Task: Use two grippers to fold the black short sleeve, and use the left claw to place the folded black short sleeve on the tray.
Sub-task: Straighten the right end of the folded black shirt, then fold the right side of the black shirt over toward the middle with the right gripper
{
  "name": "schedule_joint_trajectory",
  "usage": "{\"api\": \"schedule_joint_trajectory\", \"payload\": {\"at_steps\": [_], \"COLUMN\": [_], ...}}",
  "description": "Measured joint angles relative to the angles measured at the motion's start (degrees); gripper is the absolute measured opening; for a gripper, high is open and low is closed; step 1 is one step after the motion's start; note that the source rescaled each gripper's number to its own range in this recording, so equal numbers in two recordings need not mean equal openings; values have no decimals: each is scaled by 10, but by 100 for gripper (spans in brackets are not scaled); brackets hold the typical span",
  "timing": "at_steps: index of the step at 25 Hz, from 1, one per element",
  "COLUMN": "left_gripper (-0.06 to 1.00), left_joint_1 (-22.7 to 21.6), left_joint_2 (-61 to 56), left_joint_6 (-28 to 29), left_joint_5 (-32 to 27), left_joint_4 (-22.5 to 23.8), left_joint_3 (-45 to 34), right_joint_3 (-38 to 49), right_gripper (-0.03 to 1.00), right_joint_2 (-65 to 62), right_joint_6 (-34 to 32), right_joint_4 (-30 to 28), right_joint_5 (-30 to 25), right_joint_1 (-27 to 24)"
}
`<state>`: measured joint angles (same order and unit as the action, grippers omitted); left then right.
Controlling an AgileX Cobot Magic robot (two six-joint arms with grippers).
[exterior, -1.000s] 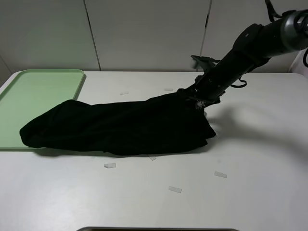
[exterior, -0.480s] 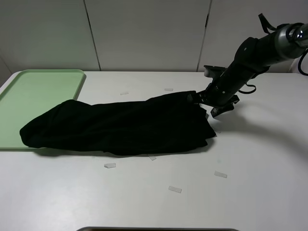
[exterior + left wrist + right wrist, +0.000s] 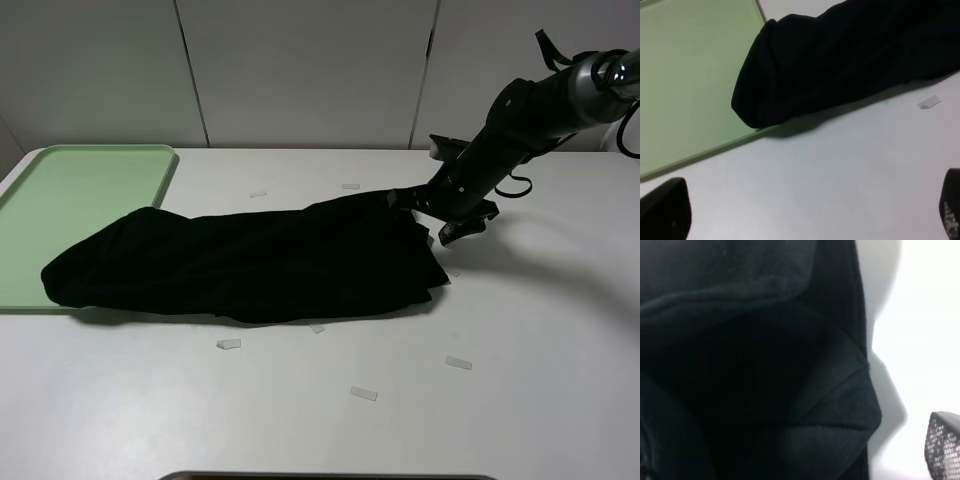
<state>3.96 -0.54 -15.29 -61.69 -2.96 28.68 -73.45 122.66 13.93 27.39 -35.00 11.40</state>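
The black short sleeve (image 3: 250, 262) lies as a long wrinkled bundle across the table, its left end resting over the near rim of the pale green tray (image 3: 80, 185). My right gripper (image 3: 431, 215) stands open over the bundle's right end, holding nothing. In the right wrist view black cloth (image 3: 750, 365) fills most of the picture, and only one fingertip (image 3: 945, 440) shows beside it. The left arm is outside the exterior view. In the left wrist view my left gripper (image 3: 807, 212) is open over bare table, short of the shirt's end (image 3: 770, 95) on the tray (image 3: 690, 75).
Small clear tape scraps (image 3: 229, 344) (image 3: 364, 394) (image 3: 459, 363) lie on the white table (image 3: 540, 330) in front of the shirt, and two more (image 3: 258, 194) (image 3: 350, 186) behind it. A pale panelled wall (image 3: 300, 70) closes the back.
The right arm has drawn back to the right, still over the shirt's right end, with its jaws open. The shirt and tray have not moved.
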Motion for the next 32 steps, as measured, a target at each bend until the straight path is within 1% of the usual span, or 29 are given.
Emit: {"api": "schedule_joint_trajectory", "payload": {"at_steps": [4, 5, 6, 8, 12, 13, 16, 18, 19, 22, 26, 28, 30, 32], "left_gripper": [100, 100, 100, 100, 100, 100, 100, 100, 100, 100, 100, 100, 100, 100], "left_joint_1": [0, 0, 0, 0, 0, 0, 0, 0, 0, 0, 0, 0, 0, 0], "left_joint_2": [0, 0, 0, 0, 0, 0, 0, 0, 0, 0, 0, 0, 0, 0], "left_joint_6": [0, 0, 0, 0, 0, 0, 0, 0, 0, 0, 0, 0, 0, 0], "left_joint_5": [0, 0, 0, 0, 0, 0, 0, 0, 0, 0, 0, 0, 0, 0], "left_joint_4": [0, 0, 0, 0, 0, 0, 0, 0, 0, 0, 0, 0, 0, 0], "left_joint_3": [0, 0, 0, 0, 0, 0, 0, 0, 0, 0, 0, 0, 0, 0], "right_joint_3": [-1, -1, -1, -1, 1, 1, 1, 1, 1, -1, -2, -2, -2, -2], "right_gripper": [99, 95, 87, 63, 8, 2, 1, 1, 1, 1, 1, 1, 1, 1], "right_joint_2": [0, 0, 0, 5, 10, 10, 10, 9, 5, -2, -22, -34, -47, -58], "right_joint_6": [-2, -2, -4, -6, -8, -7, 9, 16, 17, 2, -61, -97, -127, -157], "right_joint_4": [21, 25, 26, 29, 32, 32, 25, 6, -32, -109, -239, -294, -342, -374], "right_joint_5": [-16, -19, -23, -31, -36, -39, -46, -51, -59, -69, -78, -78, -79, -82], "right_joint_1": [-1, -1, -1, 1, 5, 6, 8, 8, 8, 4, -7, -10, -12, -14]}}
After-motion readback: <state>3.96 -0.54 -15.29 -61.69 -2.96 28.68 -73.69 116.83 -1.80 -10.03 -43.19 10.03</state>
